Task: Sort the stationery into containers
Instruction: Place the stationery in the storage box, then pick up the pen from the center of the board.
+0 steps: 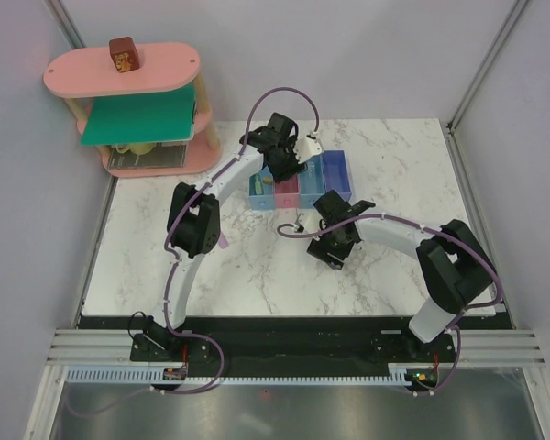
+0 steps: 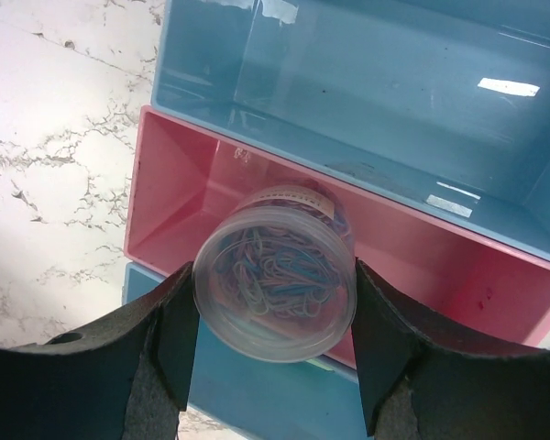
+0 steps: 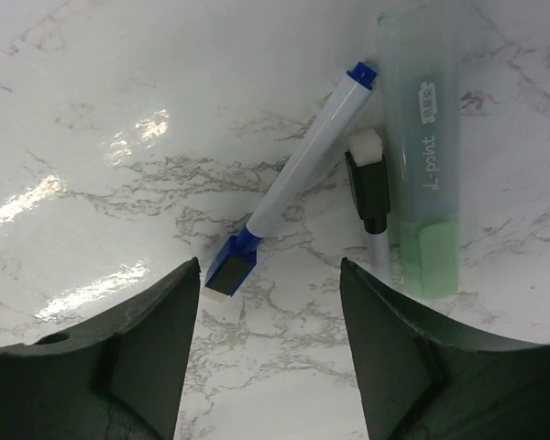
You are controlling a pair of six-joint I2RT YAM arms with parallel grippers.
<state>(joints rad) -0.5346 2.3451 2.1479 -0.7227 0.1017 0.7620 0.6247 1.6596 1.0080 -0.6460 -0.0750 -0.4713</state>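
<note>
My left gripper (image 2: 273, 316) is shut on a small translucent round tub of coloured paper clips (image 2: 275, 275) and holds it over the pink bin (image 2: 179, 197) of the joined row of bins (image 1: 339, 179). An empty light blue bin (image 2: 348, 82) lies beyond it. In the top view my left gripper (image 1: 291, 168) is above that row. My right gripper (image 3: 269, 280) is open and empty, low over the table. Just ahead of it lie a white pen with blue ends (image 3: 298, 174), a black-and-white pen (image 3: 368, 197) and a mint green bar (image 3: 423, 137). A lilac-pink flat bar (image 1: 224, 243) lies by the left arm.
A big pink oval shelf with a green panel (image 1: 133, 119) stands at the back left, with a brown block (image 1: 124, 55) on top. Grey walls close in the marble table (image 1: 257, 275) on the left, back and right. My right gripper (image 1: 326, 246) is in front of the bins.
</note>
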